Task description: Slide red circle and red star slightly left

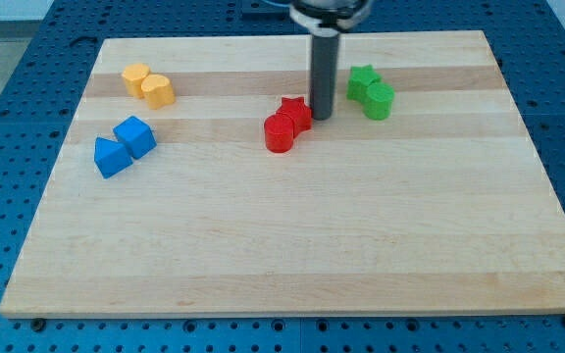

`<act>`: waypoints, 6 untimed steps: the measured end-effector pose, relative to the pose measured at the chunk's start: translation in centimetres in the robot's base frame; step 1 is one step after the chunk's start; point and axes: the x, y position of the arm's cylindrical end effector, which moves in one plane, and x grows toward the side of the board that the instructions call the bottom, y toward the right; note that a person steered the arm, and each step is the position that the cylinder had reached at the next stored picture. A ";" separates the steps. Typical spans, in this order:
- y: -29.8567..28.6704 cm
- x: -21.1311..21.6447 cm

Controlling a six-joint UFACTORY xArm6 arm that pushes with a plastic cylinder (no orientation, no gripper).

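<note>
Starting from the view's left, you have two blue blocks (125,143) and two yellow blocks (148,84) well clear. Near centre the red circle (279,133) touches the red star (295,114); both look light, rigid, likely to slide easily. My tip (321,118), a bare rod holding nothing, sits against the star's right side. Two green blocks (371,91) lie behind.

You've got the red circle (279,134), a short upright cylinder, lying flat just above board centre. The red star (295,113) sits at its upper right, touching it, also flat. Both approx mid-board w/ the star nearer the view's top; pair angled diag.
</note>
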 end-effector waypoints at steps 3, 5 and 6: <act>-10.9 0.1; -2.2 5.2; -5.4 9.8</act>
